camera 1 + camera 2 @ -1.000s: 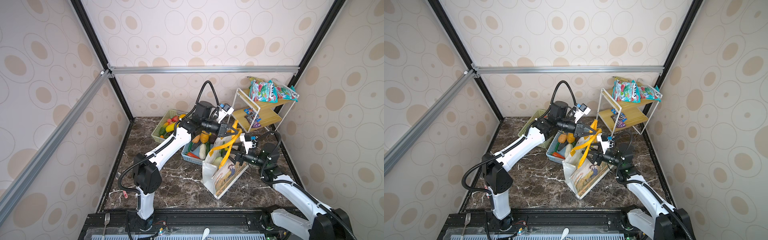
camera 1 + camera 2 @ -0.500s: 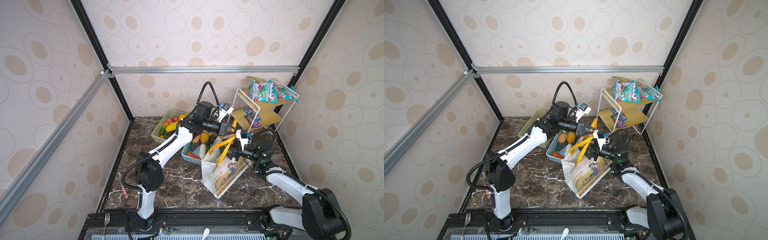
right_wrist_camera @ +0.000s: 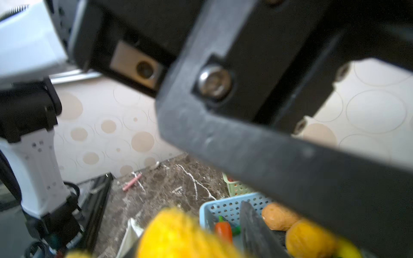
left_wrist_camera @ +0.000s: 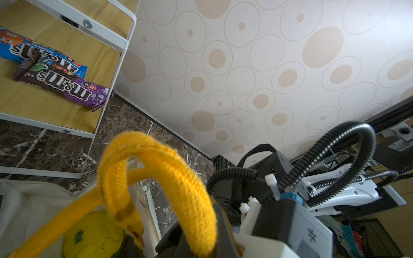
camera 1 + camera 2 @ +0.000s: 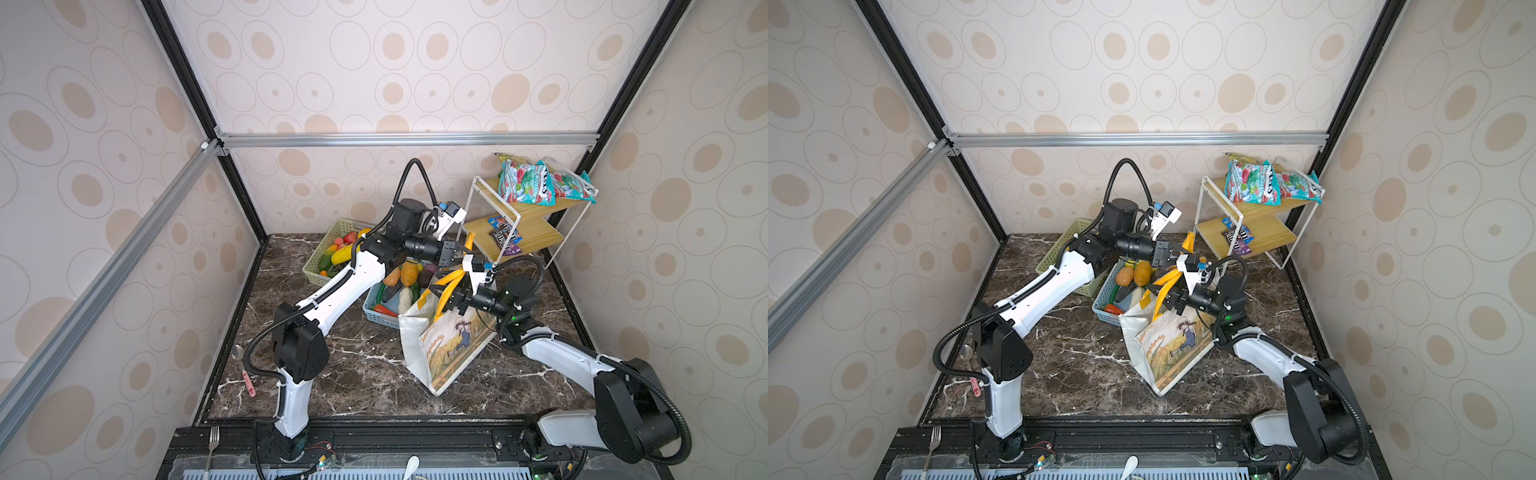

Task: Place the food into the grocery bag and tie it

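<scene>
While the grocery bag (image 5: 451, 353) leaned beside the blue basket (image 5: 376, 316), left claw (image 5: 464, 251): clamped tight on a yellow handle (image 5: 469, 240)
Right claw (image 5: 445, 300): among the handle loops, grip impossible to tell
Food (image 4: 93, 234): one yellow piece inside bag

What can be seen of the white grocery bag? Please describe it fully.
The grocery bag is a white fabric tote with a farm picture, standing tilted on the marble table beside the light blue basket. Its mouth is open, with yellow toy fruit inside. The left claw is shut on its yellow woven handles; the right claw is at them, grip unclear.
</scene>
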